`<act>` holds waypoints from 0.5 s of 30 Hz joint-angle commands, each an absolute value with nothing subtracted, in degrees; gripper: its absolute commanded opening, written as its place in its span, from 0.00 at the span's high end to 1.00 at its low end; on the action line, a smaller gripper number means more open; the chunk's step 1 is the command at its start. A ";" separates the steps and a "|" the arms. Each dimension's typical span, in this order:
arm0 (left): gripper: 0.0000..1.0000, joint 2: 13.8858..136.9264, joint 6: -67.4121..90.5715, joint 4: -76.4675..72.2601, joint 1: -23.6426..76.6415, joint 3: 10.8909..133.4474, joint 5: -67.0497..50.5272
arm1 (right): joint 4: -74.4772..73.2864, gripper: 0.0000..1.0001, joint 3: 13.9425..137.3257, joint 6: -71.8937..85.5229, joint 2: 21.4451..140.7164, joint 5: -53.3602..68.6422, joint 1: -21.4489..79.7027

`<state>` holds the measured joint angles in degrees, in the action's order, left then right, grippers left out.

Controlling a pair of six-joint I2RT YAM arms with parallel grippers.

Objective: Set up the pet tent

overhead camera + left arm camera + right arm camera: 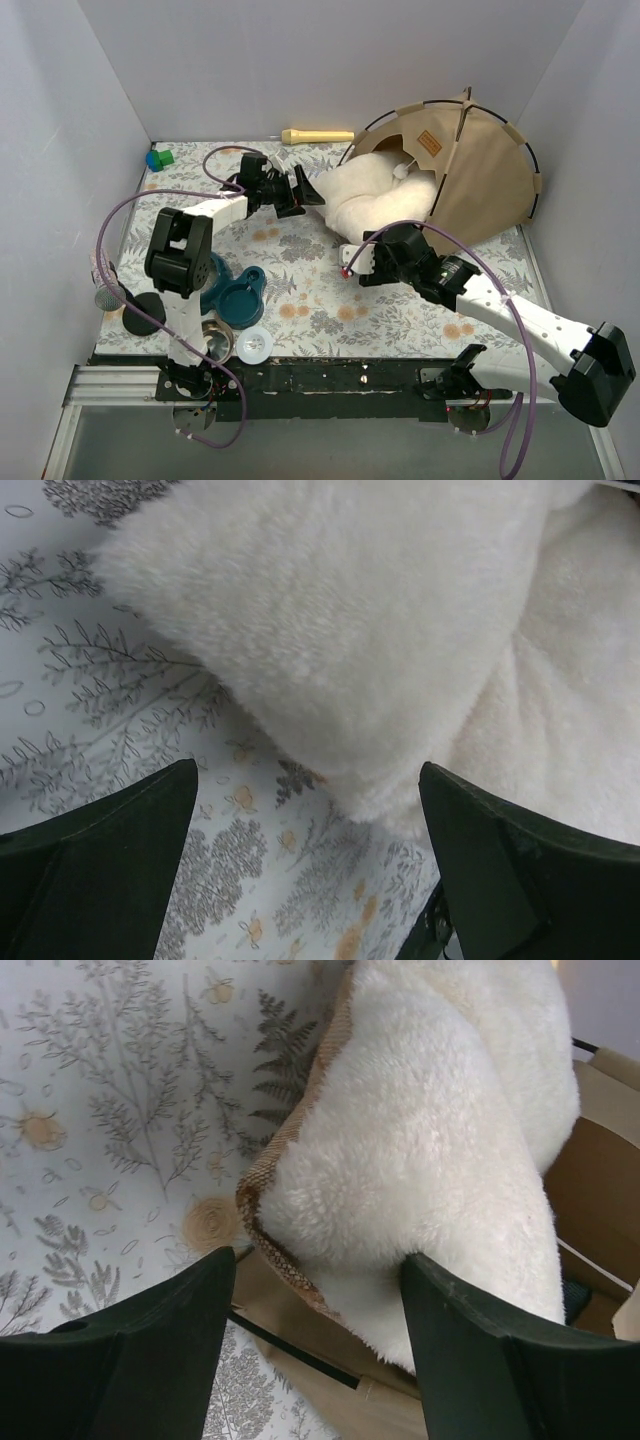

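Note:
The tan pet tent [480, 170] with thin black poles stands upright at the back right, its opening facing left. A fluffy white cushion [375, 195] lies half inside it and spills out to the left. My left gripper [305, 190] is open at the cushion's left corner; in the left wrist view the cushion [380, 630] fills the space just ahead of the gripper [310, 830]. My right gripper [362, 258] is open at the cushion's front edge; the right wrist view shows the cushion [430, 1150], its brown patterned trim [275, 1170] and the tent's floor fabric [330, 1370] between the spread fingers [150, 1360].
A yellow cylinder [318, 136] lies at the back wall. Green and blue blocks [159, 158] sit at the back left. A teal object [235, 290], a white lid [254, 345], a black disc [143, 315] and a metal ring [216, 338] cluster near the left arm's base.

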<state>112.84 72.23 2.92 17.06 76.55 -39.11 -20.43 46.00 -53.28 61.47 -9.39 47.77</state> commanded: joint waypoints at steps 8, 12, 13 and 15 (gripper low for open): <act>0.52 118.74 70.50 -10.10 22.40 88.58 -41.66 | -1.60 0.85 46.58 -57.82 65.91 -20.21 46.76; 1.00 120.40 66.98 -11.95 25.92 93.76 -41.84 | 3.33 0.99 48.95 -59.50 69.43 -21.71 42.64; 1.00 121.45 66.80 -11.69 26.62 95.26 -41.75 | 4.91 0.99 49.39 -60.55 70.48 -21.88 41.32; 1.00 124.17 67.23 -11.60 27.42 98.34 -42.80 | 9.03 0.99 49.48 -63.44 72.15 -22.06 38.60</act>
